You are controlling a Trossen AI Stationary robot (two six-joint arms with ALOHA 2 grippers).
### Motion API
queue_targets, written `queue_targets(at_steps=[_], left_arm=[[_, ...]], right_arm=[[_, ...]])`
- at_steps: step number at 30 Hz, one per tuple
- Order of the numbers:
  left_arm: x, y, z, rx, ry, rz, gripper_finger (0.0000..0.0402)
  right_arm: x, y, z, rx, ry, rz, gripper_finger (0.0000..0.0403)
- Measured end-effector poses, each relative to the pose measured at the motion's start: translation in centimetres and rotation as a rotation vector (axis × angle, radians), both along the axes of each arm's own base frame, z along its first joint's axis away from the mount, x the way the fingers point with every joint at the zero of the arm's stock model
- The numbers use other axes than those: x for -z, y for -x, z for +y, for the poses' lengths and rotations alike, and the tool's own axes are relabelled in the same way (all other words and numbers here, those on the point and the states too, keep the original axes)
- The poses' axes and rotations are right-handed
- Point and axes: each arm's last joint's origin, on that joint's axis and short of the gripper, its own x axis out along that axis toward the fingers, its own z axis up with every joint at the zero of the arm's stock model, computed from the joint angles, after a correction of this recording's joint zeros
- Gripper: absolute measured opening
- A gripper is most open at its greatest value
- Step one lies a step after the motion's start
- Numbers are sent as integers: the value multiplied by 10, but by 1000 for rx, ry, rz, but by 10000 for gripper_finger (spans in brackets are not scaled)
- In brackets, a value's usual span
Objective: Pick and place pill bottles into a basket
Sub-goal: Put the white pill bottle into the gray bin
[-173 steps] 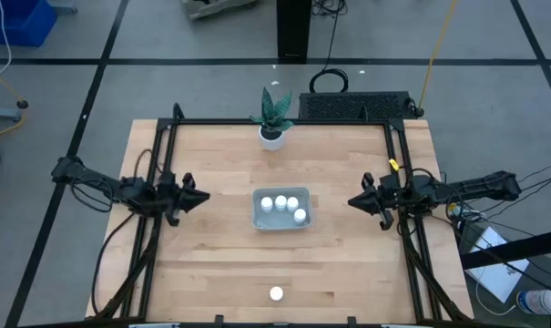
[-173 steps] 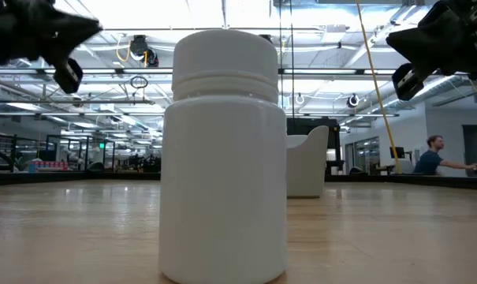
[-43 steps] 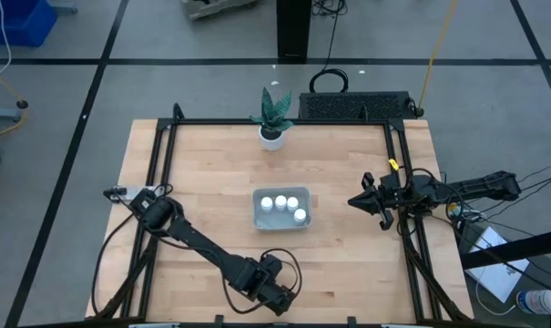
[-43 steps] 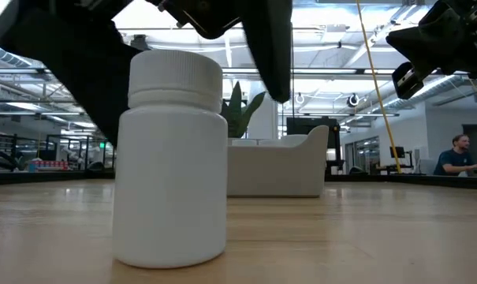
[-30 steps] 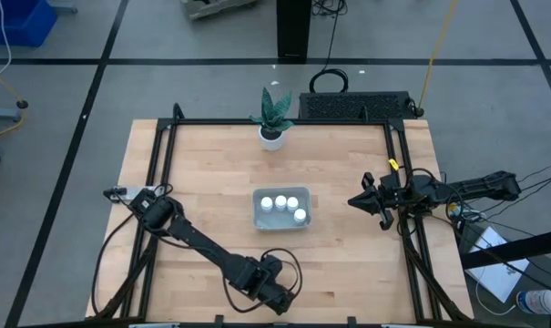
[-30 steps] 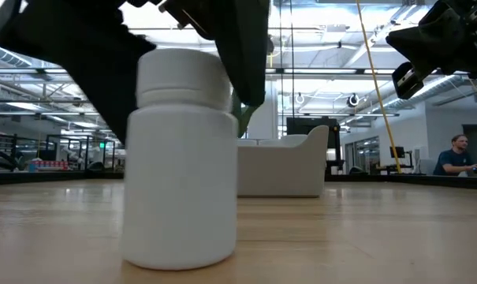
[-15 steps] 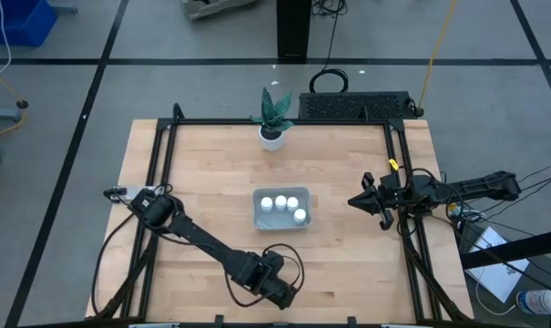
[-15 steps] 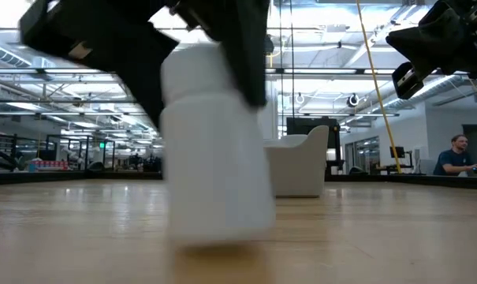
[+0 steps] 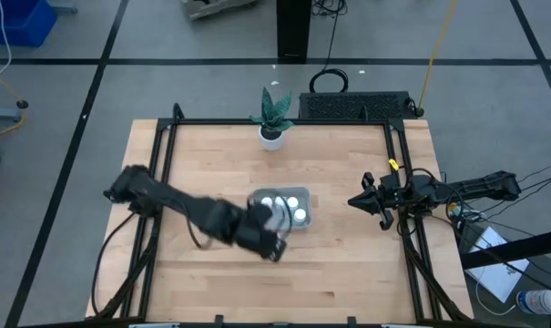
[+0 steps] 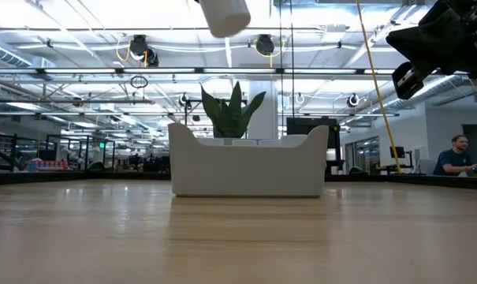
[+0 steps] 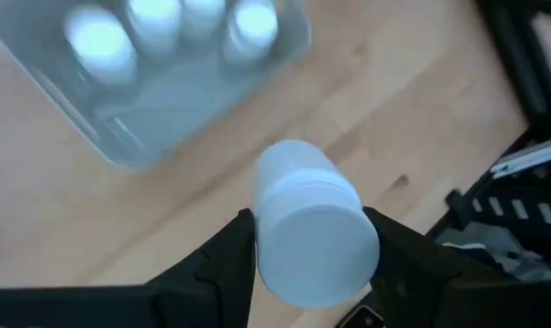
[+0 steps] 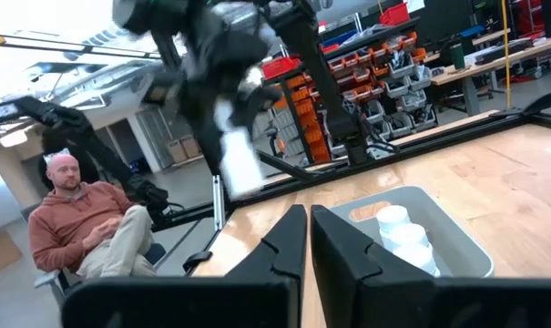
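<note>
The left gripper [image 9: 273, 239] and its arm lie across the table's [image 9: 348, 273] middle from the left edge, by the basket's [image 9: 298, 193] near side. A plant pot [image 9: 271, 138] stands at the far edge; the near half lies open

White pill bottle [image 11: 309, 225] held aloft (tilted) near grey-blue basket [image 9: 301, 192], four bottles [image 9: 282, 207] inside

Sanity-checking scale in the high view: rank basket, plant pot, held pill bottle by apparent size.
1. basket
2. plant pot
3. held pill bottle, partly hidden by the left claw, so its size is unsure.
</note>
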Motion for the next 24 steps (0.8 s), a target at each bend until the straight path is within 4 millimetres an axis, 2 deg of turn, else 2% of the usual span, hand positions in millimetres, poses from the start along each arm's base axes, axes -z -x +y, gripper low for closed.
queue_targets(at_steps=[3, 5, 10, 13, 17, 24], left_arm=[[-24, 10, 27, 18, -29, -41, 180], [-32, 12, 45, 24, -54, -61, 181], [-35, 6, 84, 100, -73, -48, 181], [-23, -6, 98, 165, -99, -13, 181], [2, -19, 110, 245, -108, 98, 181], [46, -44, 111, 389, -131, 211, 181]], right_arm=[[0, 0, 0, 0, 0, 0, 13], [0, 0, 0, 0, 0, 1, 11], [0, 0, 0, 0, 0, 1, 13], [0, 0, 0, 0, 0, 1, 12], [0, 0, 0, 0, 0, 1, 11], [0, 0, 0, 0, 0, 1, 11]])
